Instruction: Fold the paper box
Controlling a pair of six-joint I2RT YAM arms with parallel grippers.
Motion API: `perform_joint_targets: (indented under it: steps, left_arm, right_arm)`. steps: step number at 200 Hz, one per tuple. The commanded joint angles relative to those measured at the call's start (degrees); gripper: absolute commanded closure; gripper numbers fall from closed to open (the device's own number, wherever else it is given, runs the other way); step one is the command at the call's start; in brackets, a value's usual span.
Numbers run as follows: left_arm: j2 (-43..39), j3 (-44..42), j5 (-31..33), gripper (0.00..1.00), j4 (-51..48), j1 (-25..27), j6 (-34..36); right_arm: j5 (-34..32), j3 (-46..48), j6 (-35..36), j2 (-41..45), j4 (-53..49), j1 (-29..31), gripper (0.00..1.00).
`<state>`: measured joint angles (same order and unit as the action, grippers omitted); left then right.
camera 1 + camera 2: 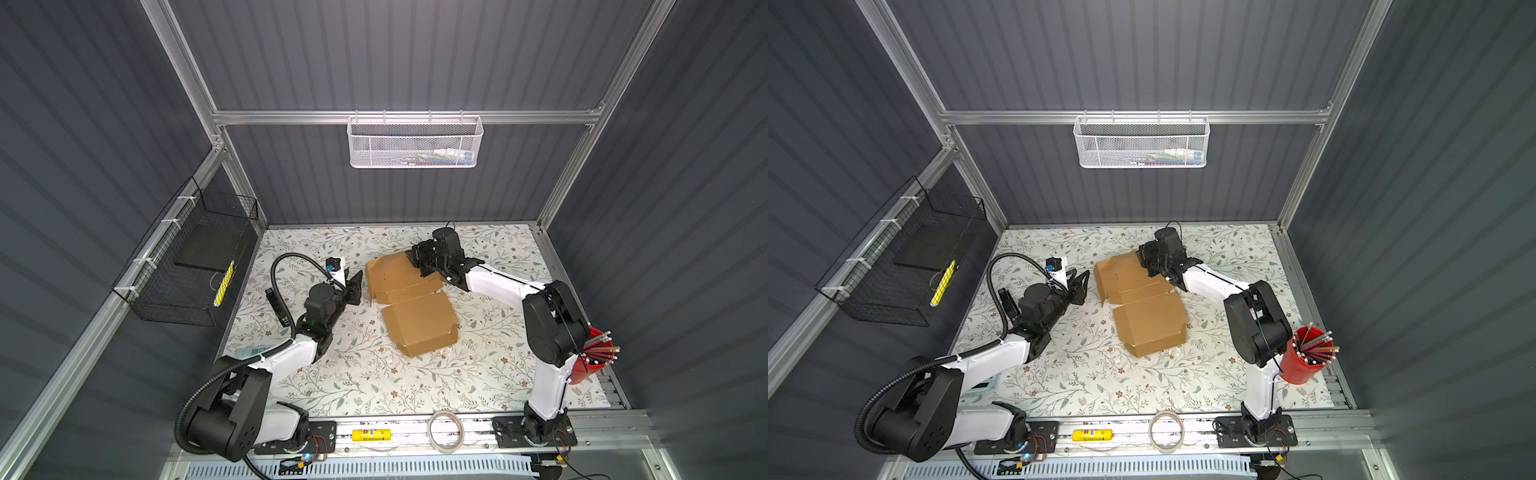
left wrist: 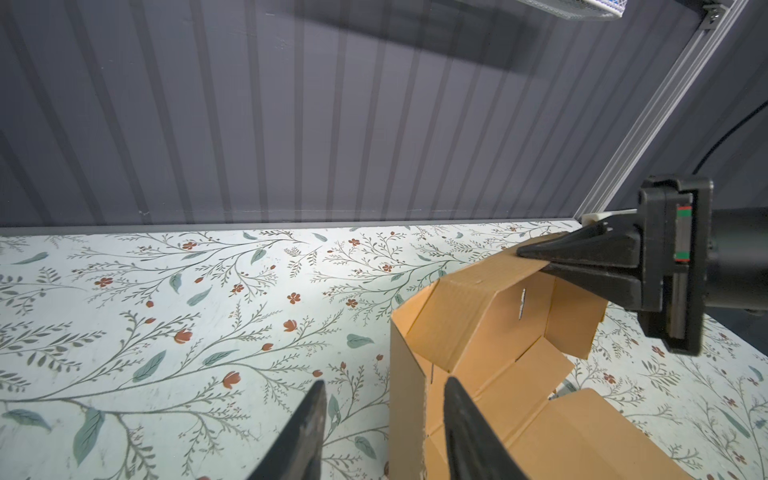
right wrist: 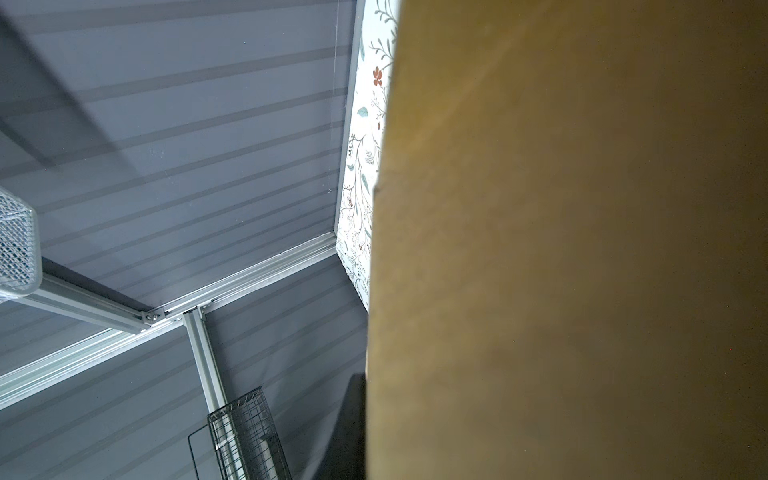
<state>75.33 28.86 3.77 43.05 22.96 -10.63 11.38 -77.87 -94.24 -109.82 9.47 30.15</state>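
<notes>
The paper box [image 1: 419, 320] [image 1: 1150, 320] is a brown cardboard sheet lying part folded in the middle of the floral mat, its back half raised with flaps standing. My right gripper [image 1: 415, 261] [image 1: 1142, 261] [image 2: 536, 253] is shut on the top edge of the back flap. In the right wrist view the cardboard [image 3: 582, 249] fills most of the frame and hides all but one dark finger [image 3: 352, 419]. My left gripper [image 1: 358, 286] [image 1: 1081, 286] [image 2: 385, 382] is open, its fingers just left of the box's left side wall [image 2: 407, 395] without touching it.
A red cup of pencils [image 1: 586, 365] [image 1: 1304, 357] stands at the right edge behind the right arm. A tape roll [image 1: 446, 430] and a yellow glue stick [image 1: 372, 435] lie on the front rail. A black wire basket [image 1: 195, 266] hangs left, a white mesh basket [image 1: 415, 143] at the back.
</notes>
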Motion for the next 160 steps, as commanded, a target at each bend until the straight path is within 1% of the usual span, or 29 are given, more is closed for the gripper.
perform_joint_targets:
  steps: [1, 26, 37, 67, 90, 113, 130, 160]
  left_arm:
    - [-2.3, 2.5, 3.6, 0.51, -7.0, 0.2, -2.0]
    - [-3.0, 7.0, 7.2, 0.52, -18.3, 0.1, -4.2]
    - [-2.6, 8.6, 7.8, 0.53, -21.5, 0.0, -4.6]
    - [-0.9, 8.9, 7.3, 0.56, -21.6, -0.9, -6.1]
    - [-0.1, 9.3, 5.1, 0.54, -22.5, -2.6, -7.5]
    - [0.2, 9.2, 2.5, 0.52, -23.4, -3.4, -6.1]
    - [0.7, 8.6, 0.6, 0.52, -23.4, -4.1, -5.8]
    - [3.0, 8.1, -0.6, 0.54, -22.8, -4.5, -6.2]
  right_arm:
    - [0.1, 1.3, 1.2, 2.8, 1.3, 0.4, 0.94]
    - [-0.4, 2.3, 3.2, 4.0, 1.4, 0.5, 0.94]
    - [-0.8, 2.5, 5.0, 4.8, 0.8, 0.7, 0.94]
    - [-0.1, 4.2, 8.3, 5.7, 2.1, 1.7, 0.94]
    - [1.0, 6.6, 8.1, 5.9, 4.5, 1.8, 0.94]
    - [2.0, 8.1, 7.7, 5.7, 6.6, 1.7, 0.94]
    - [2.5, 9.1, 7.2, 5.3, 8.4, 1.7, 0.93]
    - [3.2, 10.2, 6.7, 4.7, 9.9, 1.6, 0.93]
